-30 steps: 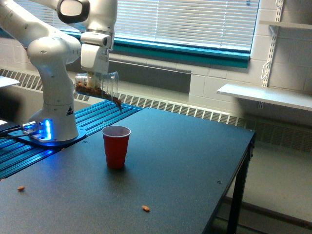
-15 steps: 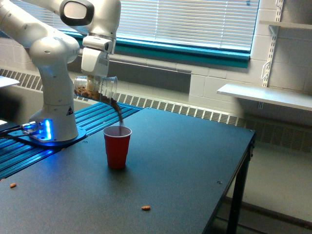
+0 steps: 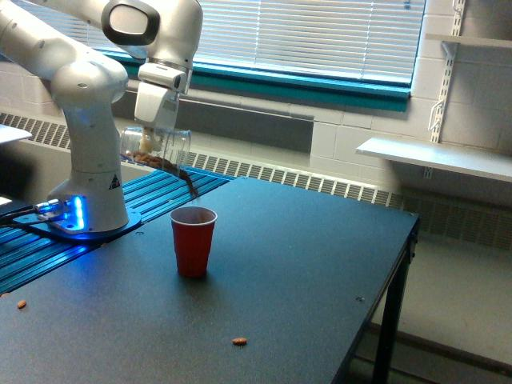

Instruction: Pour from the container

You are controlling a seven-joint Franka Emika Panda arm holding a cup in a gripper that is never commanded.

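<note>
Window blinds and white brick back a dark table. Above its far left part the claw is clamped on one clear container, tipped on its side just beneath it, mouth toward the exterior view's right. Brown bits lie inside and spill from its lip above one upright red cup. Two stray bits rest on the table.

Blinds over block wall, shelf.
</note>
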